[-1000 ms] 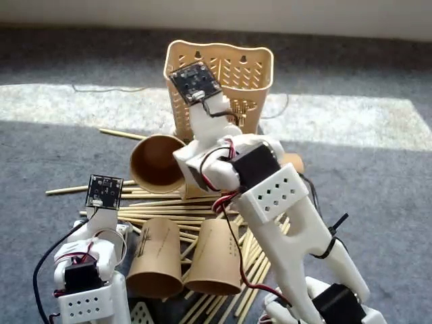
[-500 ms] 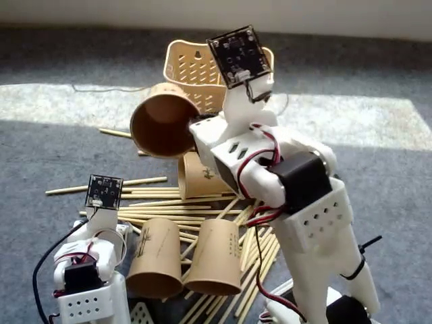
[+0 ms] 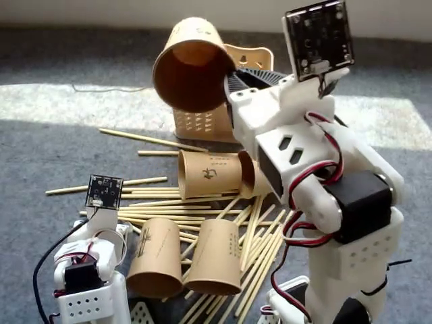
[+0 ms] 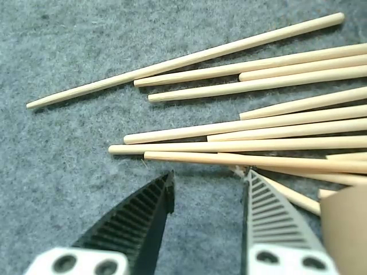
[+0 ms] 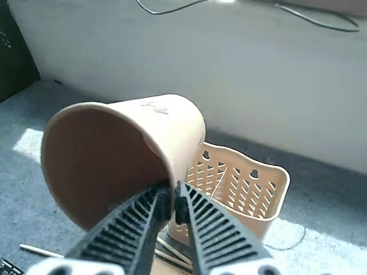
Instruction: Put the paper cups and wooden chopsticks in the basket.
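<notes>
My right gripper (image 3: 228,79) is shut on the rim of a brown paper cup (image 3: 191,64), held high in front of the tan basket (image 3: 260,57). In the right wrist view the gripper (image 5: 171,200) pinches the cup (image 5: 126,154) wall, with the basket (image 5: 241,189) below and behind it. Four more paper cups lie on the carpet: two end to end in the middle, two near the front (image 3: 155,256) (image 3: 216,258). Wooden chopsticks (image 3: 182,209) are scattered around them. My left gripper (image 4: 206,197) is open just above the carpet, next to chopstick tips (image 4: 229,129).
Grey carpet (image 3: 40,162) covers the floor, with a sunlit strip across the back. A pale wall (image 5: 258,74) stands behind the basket. A thin cable (image 3: 101,88) lies on the carpet at the back left.
The right arm has lifted the cup from the pile up and back, to basket height. The left arm has stayed still.
</notes>
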Robot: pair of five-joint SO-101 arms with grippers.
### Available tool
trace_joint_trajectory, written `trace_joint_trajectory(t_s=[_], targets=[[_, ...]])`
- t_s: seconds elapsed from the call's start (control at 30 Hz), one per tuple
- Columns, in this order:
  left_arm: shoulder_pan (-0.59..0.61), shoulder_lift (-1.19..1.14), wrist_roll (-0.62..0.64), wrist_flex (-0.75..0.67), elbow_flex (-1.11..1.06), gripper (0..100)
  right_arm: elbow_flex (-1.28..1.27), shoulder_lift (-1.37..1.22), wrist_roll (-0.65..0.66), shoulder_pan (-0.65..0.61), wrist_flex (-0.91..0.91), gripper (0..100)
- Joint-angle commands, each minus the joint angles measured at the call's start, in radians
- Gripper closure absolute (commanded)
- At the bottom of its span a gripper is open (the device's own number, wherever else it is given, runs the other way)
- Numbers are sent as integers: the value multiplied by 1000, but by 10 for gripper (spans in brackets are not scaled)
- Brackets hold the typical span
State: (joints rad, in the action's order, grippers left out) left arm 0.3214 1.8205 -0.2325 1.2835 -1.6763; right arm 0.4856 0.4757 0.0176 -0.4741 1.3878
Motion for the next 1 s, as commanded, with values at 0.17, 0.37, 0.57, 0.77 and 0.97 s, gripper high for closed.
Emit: trace_joint_trajectory(t_s=[0.17, 0.37, 0.57, 0.77, 0.97], targets=[[12, 8, -8, -15, -19, 811, 67, 13, 5, 96, -111, 993], [12, 8, -6, -15, -19, 811, 68, -68, 5, 128, -111, 993], [12, 8, -5, -15, -19, 811, 77, -242, 3, 150, -113, 993], [12, 8, -5, -15, -19, 811, 79, -348, 3, 165, -114, 993], [12, 8, -5, -15, -19, 811, 79, -401, 2, 185, -133, 993]])
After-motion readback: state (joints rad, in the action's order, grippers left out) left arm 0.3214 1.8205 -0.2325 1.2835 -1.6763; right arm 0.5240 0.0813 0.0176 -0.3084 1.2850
